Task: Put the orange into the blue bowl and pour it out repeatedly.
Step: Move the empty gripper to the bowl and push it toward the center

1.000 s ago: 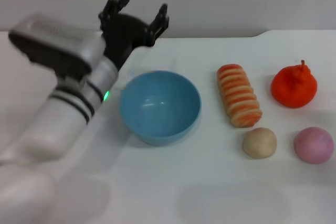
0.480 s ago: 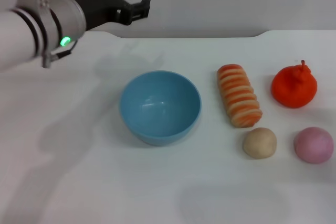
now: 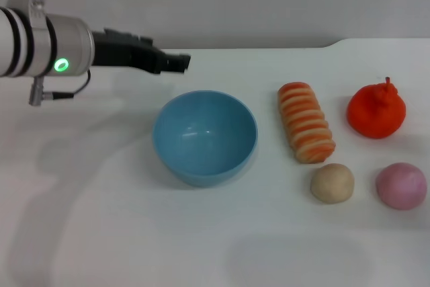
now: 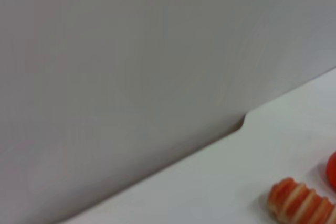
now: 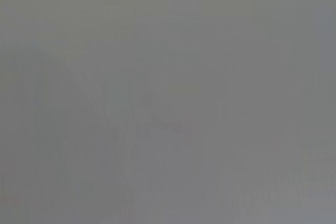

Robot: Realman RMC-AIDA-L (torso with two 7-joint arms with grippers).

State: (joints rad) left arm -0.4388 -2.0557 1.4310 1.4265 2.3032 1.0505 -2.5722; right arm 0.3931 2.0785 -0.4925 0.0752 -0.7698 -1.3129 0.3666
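Left gripper [image 3: 176, 62] is up in the air behind the bowl [image 3: 205, 136], sticking out sideways from its arm. It's edge-on from here, so I honestly can't tell if the jaws are wide or narrow; nothing is in them that I can see. The right gripper isn't visible anywhere, and its wrist camera only shows flat grey.

Taking the bowl as the reference: there's one, light blue, sitting upright on the white table [image 3: 134, 233]. Just right of it lies one striped loaf [image 3: 306, 122]. Further right past the loaf sits the one orange [image 3: 376, 110], well apart from the bowl. Two smaller balls sit nearer the front edge than the loaf and orange: one tan ball [image 3: 332, 183] and one pink ball [image 3: 401, 185].

The left wrist view catches the loaf's end [image 4: 299, 205] and mostly wall.
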